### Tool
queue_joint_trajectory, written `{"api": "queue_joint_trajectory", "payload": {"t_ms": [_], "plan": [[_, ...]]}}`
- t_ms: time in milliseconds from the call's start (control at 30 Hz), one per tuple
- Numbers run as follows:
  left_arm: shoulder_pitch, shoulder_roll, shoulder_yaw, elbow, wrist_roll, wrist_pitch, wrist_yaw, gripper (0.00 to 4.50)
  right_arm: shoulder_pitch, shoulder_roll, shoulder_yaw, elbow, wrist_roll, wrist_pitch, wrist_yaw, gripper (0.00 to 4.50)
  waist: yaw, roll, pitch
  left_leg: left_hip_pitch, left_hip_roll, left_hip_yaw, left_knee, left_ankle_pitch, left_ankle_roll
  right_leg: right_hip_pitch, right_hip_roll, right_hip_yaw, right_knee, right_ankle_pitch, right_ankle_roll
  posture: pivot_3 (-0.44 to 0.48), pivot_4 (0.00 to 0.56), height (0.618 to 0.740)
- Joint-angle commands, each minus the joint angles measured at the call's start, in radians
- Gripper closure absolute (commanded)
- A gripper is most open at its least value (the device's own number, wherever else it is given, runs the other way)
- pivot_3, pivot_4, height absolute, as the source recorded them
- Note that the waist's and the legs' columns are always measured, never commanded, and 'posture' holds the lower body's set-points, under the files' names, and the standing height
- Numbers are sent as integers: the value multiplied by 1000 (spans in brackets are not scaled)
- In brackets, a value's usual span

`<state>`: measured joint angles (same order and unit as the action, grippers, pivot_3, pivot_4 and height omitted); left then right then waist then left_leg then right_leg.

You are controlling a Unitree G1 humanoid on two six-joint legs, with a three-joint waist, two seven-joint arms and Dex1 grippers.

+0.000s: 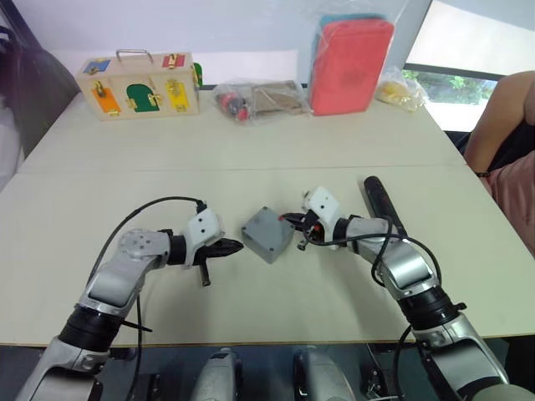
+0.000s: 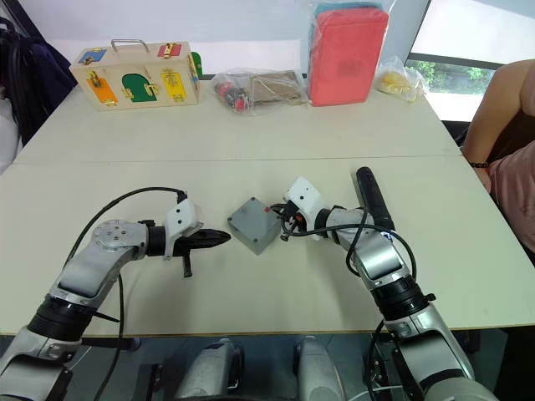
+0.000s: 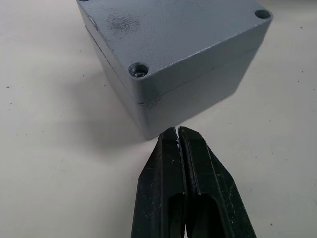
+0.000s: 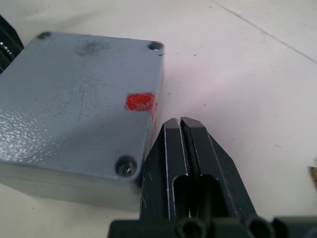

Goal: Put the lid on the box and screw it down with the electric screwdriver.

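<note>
1. Nearest you, the left gripper [image 3: 177, 136] lies low on the table [image 1: 251, 150] with its jaws pressed together and empty, its tips just short of the box's left corner.
2. The box [image 1: 268, 235] sits mid-table between your two grippers, turned corner-on, with the lid [image 4: 79, 94] already seated flush on top; a red mark [image 4: 140, 102] sits at the lid's edge.
3. Screw heads show in the corner holes [image 3: 138, 71], but you cannot tell how far they are driven.
4. The right gripper [image 4: 179, 125] is also closed on nothing, its tips hard against the box's side near the red mark.
5. Expect a rigid, cast-metal shell with a pebbled finish: it will likely skate or spin when pushed, so brace it across opposite flat sides, not by a corner.
6. The screwdriver [image 1: 381, 203] lies behind your right forearm, well apart from the box. It looks stiff and round, apt to roll; take it mid-barrel.
7. Farther back stand a wooden latch box [image 1: 138, 84], bagged parts [image 1: 259, 100] and a red pad [image 1: 351, 65].
</note>
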<state>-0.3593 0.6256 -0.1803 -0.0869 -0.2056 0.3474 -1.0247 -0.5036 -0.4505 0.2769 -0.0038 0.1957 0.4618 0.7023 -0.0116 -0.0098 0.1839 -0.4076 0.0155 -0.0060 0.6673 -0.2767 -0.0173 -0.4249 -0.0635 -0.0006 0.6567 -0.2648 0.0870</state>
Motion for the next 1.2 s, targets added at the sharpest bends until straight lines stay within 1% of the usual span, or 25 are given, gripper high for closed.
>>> {"api": "queue_joint_trajectory", "payload": {"t_ms": [33,333,567,633,767,867,967,1000,1067,1100,1133,1200], "plan": [[-39,-2,2,-3,2,-4,-1,4500,49,4,23,-100,7,19,34,4466,0,0,0,0,0,0,0,0,0,0,0,0,0,0,0,0,150,730],[-76,-18,3,52,13,-37,5,4500,139,-25,17,-238,5,94,35,4466,-1,0,0,0,0,0,0,0,0,0,0,0,1,0,0,0,150,730],[-85,-25,5,68,21,-53,6,4500,140,-24,-10,-281,6,133,13,4466,-1,0,0,0,0,0,0,0,0,0,0,0,1,0,0,0,150,730],[-72,-16,8,49,17,-46,3,4500,134,-29,-36,-289,13,143,5,4466,-1,0,0,0,0,0,0,0,0,0,0,0,1,0,0,0,150,730],[-45,23,40,-11,-9,-13,-11,4500,104,-43,-129,-277,18,148,-35,4466,0,0,0,0,0,0,0,0,0,0,0,0,1,0,0,0,150,730],[-27,62,73,-71,-47,29,-27,4500,65,-21,-197,-235,36,157,-77,4466,-1,0,0,0,0,0,0,0,0,0,0,0,1,0,0,0,150,730],[-36,83,118,-110,-98,70,-30,4500,7,13,-250,-144,51,133,-104,3693,-2,0,0,0,0,0,0,0,0,0,0,0,1,0,0,0,150,730],[-46,81,128,-111,-109,81,-23,4500,-9,23,-258,-114,49,123,-109,3269,-2,0,0,1,0,0,0,0,0,0,0,0,1,0,0,0,150,730],[-60,79,135,-115,-120,92,-17,4500,-37,44,-265,-54,51,118,-114,2618,-1,0,0,1,0,0,0,0,0,0,0,0,1,0,0,0,150,730],[-77,76,141,-119,-127,101,-11,4500,-70,62,-266,13,31,97,-142,2090,-2,0,0,1,0,0,0,0,0,0,0,0,1,0,0,0,150,730],[-93,74,147,-124,-135,110,-5,4500,-98,76,-266,70,17,81,-157,1826,-2,0,0,1,0,0,0,0,0,0,0,0,1,0,0,0,150,730],[-117,67,154,-137,-149,127,7,4500,-141,101,-272,162,9,65,-176,978,-1,0,0,1,0,0,0,0,-1,0,0,0,1,0,0,0,150,730]]}}
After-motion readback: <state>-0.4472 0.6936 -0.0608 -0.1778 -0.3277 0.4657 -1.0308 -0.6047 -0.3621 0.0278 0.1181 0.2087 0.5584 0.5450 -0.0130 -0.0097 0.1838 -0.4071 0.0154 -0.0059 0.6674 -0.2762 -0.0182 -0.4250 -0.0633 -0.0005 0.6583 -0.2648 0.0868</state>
